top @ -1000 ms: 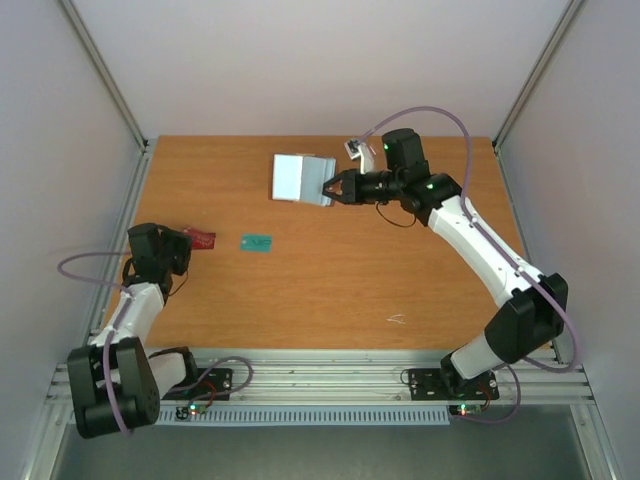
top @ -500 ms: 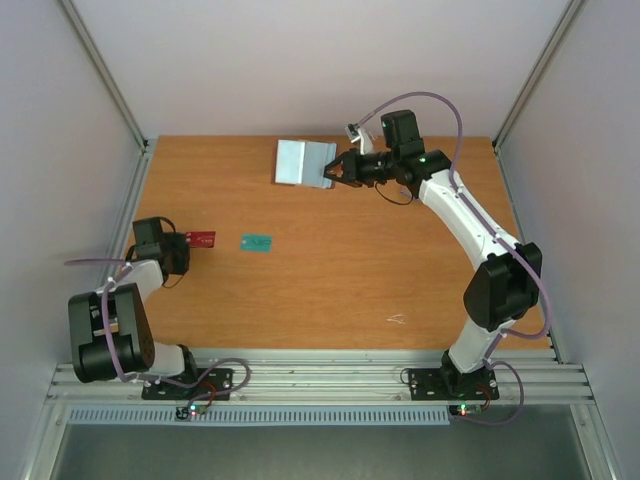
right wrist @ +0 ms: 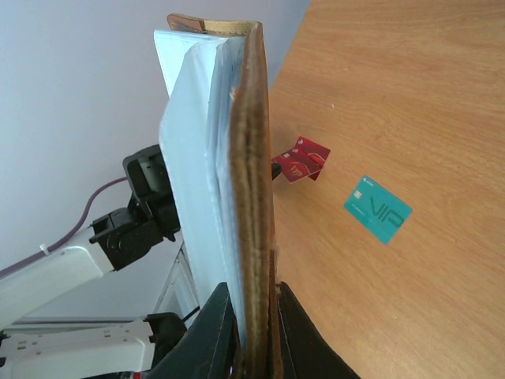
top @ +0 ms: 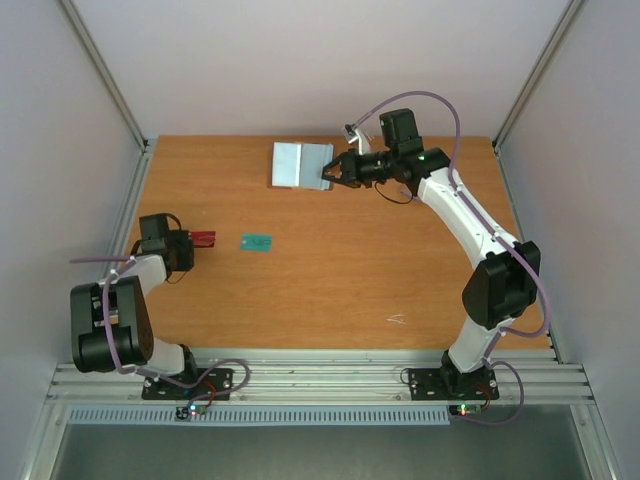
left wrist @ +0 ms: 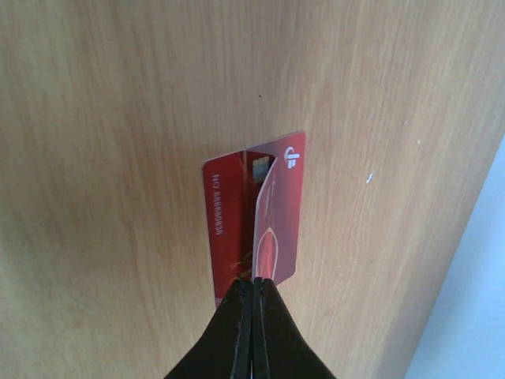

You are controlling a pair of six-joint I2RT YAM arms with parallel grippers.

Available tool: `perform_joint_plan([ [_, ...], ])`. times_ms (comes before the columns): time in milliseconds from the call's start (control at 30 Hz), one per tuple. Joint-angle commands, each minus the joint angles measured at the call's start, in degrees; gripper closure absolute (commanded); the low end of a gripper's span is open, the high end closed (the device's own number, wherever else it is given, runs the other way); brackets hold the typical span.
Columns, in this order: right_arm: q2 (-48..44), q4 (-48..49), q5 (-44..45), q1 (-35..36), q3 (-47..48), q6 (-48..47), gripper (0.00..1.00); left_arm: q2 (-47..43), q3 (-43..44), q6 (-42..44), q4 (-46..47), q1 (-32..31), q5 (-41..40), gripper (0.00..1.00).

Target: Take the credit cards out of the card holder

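My left gripper (left wrist: 252, 286) had its jaws pressed fully together on the near edge of what looked like two red cards (left wrist: 256, 212), one fanned over the other, low over the left side of the table (top: 350, 290). The pinch sat right at the edge, so I judged a quick swing could make the cards pivot or let the looser one slip out. If I opened from a height, they could skid toward the table's left edge.

My right gripper (right wrist: 252, 316) was clamped on one edge of the card holder (right wrist: 237, 150), which stood open on its side at the far middle of the table, pale lining showing. I couldn't tell whether it touched the wood or whether any cards remained inside. With that narrow hold on soft leather-like material, the holder could sag, twist or fold shut, and any cards left in it might then jam or spill.

The teal card (top: 257, 242) lay flat just right of the left gripper. A low pass over it could nudge it.
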Motion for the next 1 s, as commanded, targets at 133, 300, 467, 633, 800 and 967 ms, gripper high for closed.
perform_joint_plan([
  [133,0.67,-0.78,-2.45,-0.31,2.85,-1.55,0.99,2.87,3.01,0.45,4.28,-0.8,-5.35,1.0],
  [300,1.32,-0.7,-3.22,-0.25,3.33,-1.51,0.99,4.08,2.54,1.31,2.55,-1.99,-5.88,1.0],
  [467,0.87,-1.57,-3.26,-0.27,3.43,-2.04,0.99,4.07,1.25,-0.02,-0.91,-4.6,-8.76,0.99],
  [633,-0.06,-2.01,-3.42,-0.27,3.46,-2.3,0.99,2.78,1.57,-0.29,-3.66,-4.67,-11.7,0.76],
  [800,-1.76,-2.1,-3.56,-0.27,3.01,-2.41,0.99,0.27,1.15,-0.13,-6.6,-4.59,-12.46,0.65],
  [967,-4.14,-4.66,-2.17,-0.12,2.14,-3.83,0.99,-4.99,0.53,3.67,-6.74,-4.58,-9.28,0.62],
])
